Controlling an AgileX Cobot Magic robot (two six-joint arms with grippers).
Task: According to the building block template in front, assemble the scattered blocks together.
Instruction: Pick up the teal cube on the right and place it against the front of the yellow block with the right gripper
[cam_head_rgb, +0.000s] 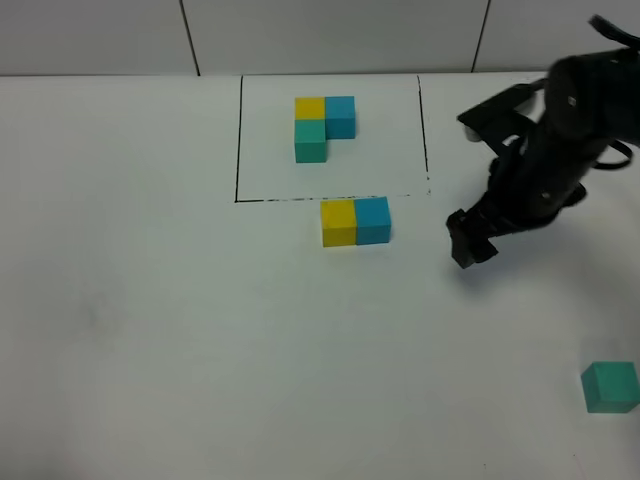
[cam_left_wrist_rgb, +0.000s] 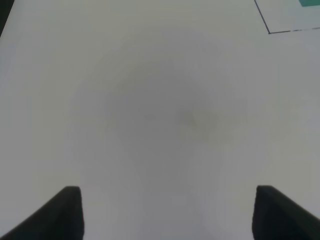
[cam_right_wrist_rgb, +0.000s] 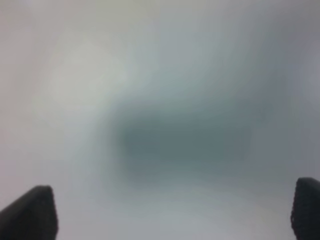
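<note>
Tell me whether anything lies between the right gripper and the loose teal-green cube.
Nothing visible does. Only bare white table lies between the open black right gripper and the small teal-green cube, which sits alone at the high view's lower right.

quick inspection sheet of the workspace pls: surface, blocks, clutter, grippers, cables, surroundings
surface: white table, faint smudges
job's things: building block template inside black frame; yellow block and blue block touching side by side just outside the frame; teal block alone near the table's right edge
clutter: nothing seen
grippers: left gripper open, holding nothing; right gripper open, holding nothing, its view blurred
cables: thin black cable on the right arm
surroundings: tiled wall behind the table
</note>
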